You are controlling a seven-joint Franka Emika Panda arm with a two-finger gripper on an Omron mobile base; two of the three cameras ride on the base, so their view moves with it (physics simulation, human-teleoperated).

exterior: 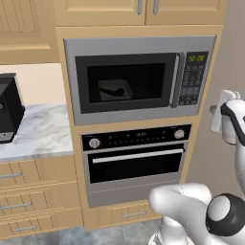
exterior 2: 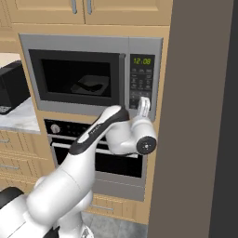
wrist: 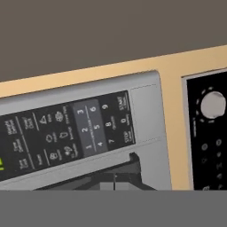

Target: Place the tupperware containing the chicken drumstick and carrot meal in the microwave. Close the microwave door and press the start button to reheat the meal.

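Note:
The silver-grey microwave (exterior: 72,48) (exterior 2: 28,42) sits built into the wooden cabinet, and its door (exterior: 127,82) (exterior 2: 76,76) is closed. Behind the dark glass the tupperware (exterior: 116,90) (exterior 2: 91,85) rests on the floor of the cavity. The chicken drumstick shows dimly through the dark window. My gripper (exterior 2: 145,101) (exterior: 213,109) (wrist: 115,181) is shut with nothing in it. It is held close in front of the lower part of the keypad panel (exterior: 191,81) (exterior 2: 141,81) (wrist: 84,131). In the hand view the start button (wrist: 123,103) lies above the fingertips.
A black-fronted oven (exterior: 136,153) (exterior 2: 60,139) with round knobs sits right under the microwave. A black appliance (exterior: 7,107) stands on the marble counter (exterior: 43,131) at the left. A tall grey-brown panel (exterior 2: 200,116) rises just right of the microwave.

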